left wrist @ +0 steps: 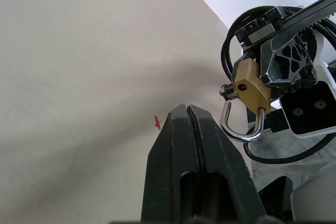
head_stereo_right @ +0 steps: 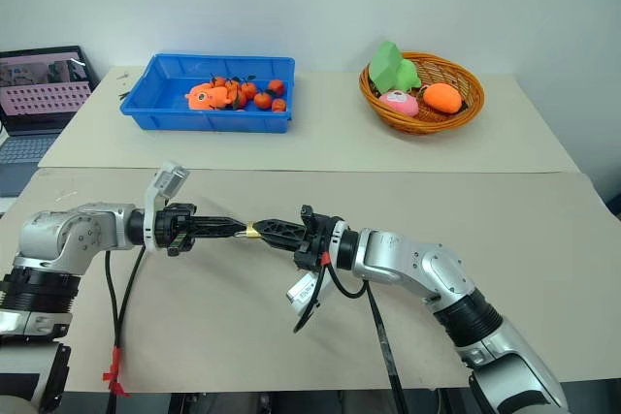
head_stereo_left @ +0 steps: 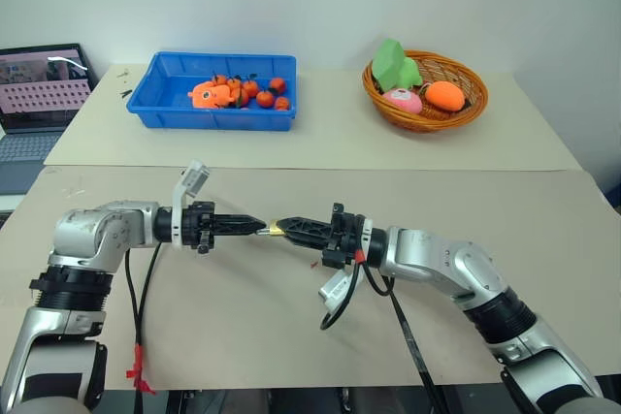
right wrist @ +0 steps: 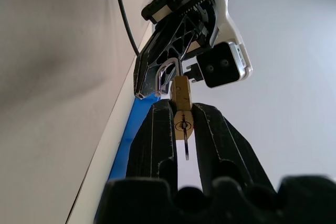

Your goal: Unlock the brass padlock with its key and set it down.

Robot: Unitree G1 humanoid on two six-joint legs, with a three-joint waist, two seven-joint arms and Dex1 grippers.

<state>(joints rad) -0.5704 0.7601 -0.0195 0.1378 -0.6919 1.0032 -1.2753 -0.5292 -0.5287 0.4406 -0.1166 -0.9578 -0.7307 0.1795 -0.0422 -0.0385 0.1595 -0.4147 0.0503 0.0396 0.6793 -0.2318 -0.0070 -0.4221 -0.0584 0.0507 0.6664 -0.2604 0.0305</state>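
Observation:
The brass padlock (right wrist: 182, 98) is pinched between the two black fingers of my right gripper (head_stereo_left: 279, 228), above the table's front middle. Its silver shackle (left wrist: 240, 129) points toward my left arm; one leg sits in the body and the other ends free beside it. A thin dark sliver sticks out of the keyhole face (right wrist: 183, 125); I cannot tell if it is the key. My left gripper (head_stereo_left: 254, 227) is shut with nothing between its fingers (left wrist: 187, 124). It points tip to tip at the right gripper, just short of the shackle.
At the back left stands a blue bin (head_stereo_left: 155, 111) with small orange fruits and an orange toy. A wicker basket (head_stereo_left: 427, 121) of soft toys is at the back right, and a laptop (head_stereo_left: 39, 94) at far left. A red speck (head_stereo_left: 313, 264) lies on the table under the right gripper.

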